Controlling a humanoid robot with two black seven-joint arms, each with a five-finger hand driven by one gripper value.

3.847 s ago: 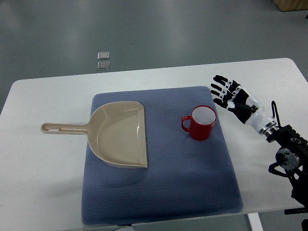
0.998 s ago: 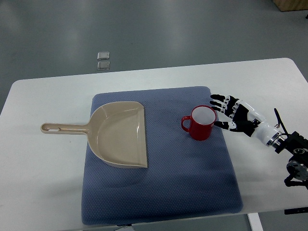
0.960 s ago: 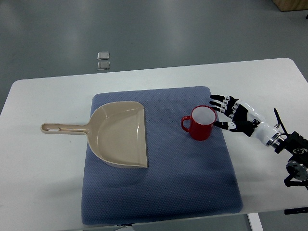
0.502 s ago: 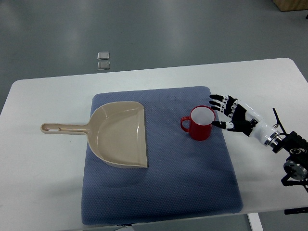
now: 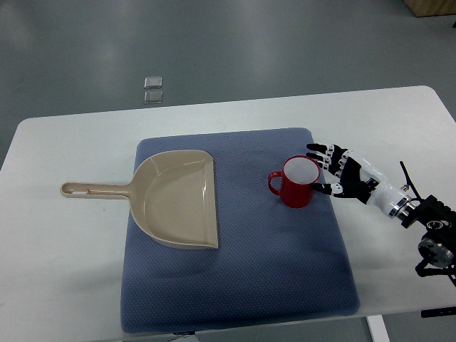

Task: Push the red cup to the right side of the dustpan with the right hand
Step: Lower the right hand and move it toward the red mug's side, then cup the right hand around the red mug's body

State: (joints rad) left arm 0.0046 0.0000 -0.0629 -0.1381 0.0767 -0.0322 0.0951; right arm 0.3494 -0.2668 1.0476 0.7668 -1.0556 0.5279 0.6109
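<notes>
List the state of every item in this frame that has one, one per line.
red cup: upright, empty, on the blue mat, handle pointing toward the dustpan.
dustpan: flat on the mat, empty, handle out over the table to the left.
blue mat: spread flat on the white table.
right robot hand: fingers spread, at the cup's right side, holding nothing.
left robot hand: not in view.

There is only one camera, the top view. It looks down steeply from the robot's side, from well above, so the near edge of the white table [image 5: 64, 285] is cut by the bottom of the frame. The far floor [image 5: 214, 43] fills the upper part. The table's far right corner is in view.
</notes>
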